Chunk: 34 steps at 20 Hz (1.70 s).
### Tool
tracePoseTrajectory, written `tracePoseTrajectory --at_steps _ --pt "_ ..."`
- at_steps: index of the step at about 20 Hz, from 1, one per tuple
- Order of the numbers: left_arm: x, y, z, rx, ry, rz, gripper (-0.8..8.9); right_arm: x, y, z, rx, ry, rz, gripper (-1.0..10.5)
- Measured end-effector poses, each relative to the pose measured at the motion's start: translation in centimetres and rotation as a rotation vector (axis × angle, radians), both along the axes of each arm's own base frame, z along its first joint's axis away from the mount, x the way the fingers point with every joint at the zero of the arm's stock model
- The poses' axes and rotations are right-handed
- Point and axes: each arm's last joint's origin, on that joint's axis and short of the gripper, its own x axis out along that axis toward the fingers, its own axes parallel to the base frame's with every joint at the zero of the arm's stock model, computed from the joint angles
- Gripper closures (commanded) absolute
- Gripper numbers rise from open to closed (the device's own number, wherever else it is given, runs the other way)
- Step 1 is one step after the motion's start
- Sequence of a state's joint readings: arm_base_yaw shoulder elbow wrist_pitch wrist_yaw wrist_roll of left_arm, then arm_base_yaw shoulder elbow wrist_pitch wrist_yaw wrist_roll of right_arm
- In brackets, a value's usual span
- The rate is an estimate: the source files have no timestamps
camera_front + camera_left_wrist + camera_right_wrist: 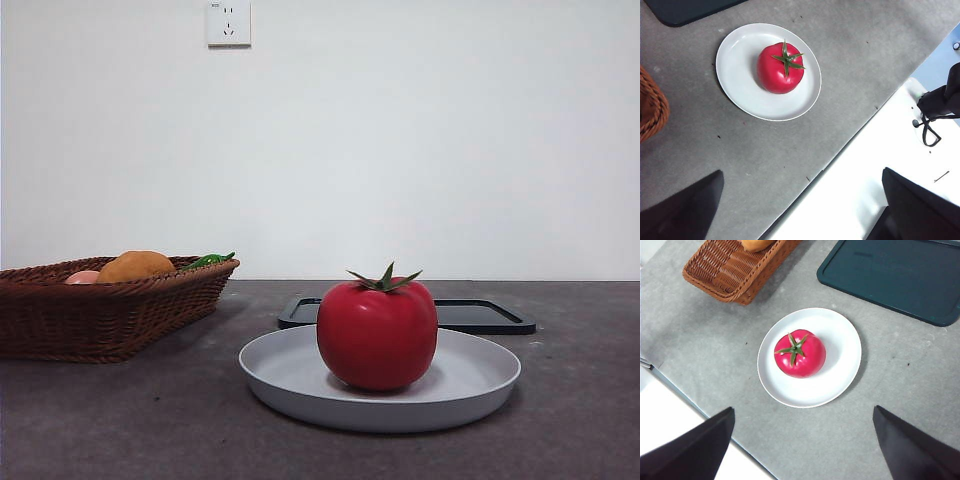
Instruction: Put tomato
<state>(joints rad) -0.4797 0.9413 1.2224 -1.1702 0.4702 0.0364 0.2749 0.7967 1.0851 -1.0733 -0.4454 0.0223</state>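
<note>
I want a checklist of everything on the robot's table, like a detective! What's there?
Surface: grey table top, a few small specks, white edge strip near the arms.
Job's things: tomato sits upright on the white plate, stem up.
Clutter: wicker basket beside the plate, holding an orange fruit, a pale pinkish fruit and something green; dark tray lies behind the plate.
Grippers: left gripper and right gripper both open, held high above the table, holding nothing.
Cables: a black cable off the table's edge.
Surroundings: plain white wall, wall socket.
</note>
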Motion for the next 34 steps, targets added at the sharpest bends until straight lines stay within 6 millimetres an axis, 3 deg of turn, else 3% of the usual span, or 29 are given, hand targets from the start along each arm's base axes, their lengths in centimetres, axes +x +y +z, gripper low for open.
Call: tracePoseTrajectory --at_steps 5,11,16,21,26,34 --pt "0.1 -0.1 0.1 -0.008 -0.016 0.000 3.13 1.1 0.7 -0.5 0.003 0.049 0.037 5.0" --pt "0.2 -0.1 0.2 -0.017 -0.033 0.000 3.13 5.1 3.7 -2.2 -0.018 0.106 0.130 4.6" --pt "0.2 -0.1 0.2 -0.017 -0.033 0.000 3.13 9.0 7.2 -4.9 -0.064 0.136 0.186 4.5" --pt "0.2 -0.1 0.2 -0.017 -0.033 0.000 3.13 12.0 10.4 -8.8 -0.138 0.201 0.214 4.5" --pt "0.2 -0.1 0.2 -0.017 -0.033 0.000 3.13 13.4 12.6 -11.7 -0.223 0.212 0.211 4.5" --pt "0.2 -0.1 0.2 -0.017 -0.033 0.000 3.13 14.3 14.6 -14.0 -0.239 0.210 0.234 4.5"
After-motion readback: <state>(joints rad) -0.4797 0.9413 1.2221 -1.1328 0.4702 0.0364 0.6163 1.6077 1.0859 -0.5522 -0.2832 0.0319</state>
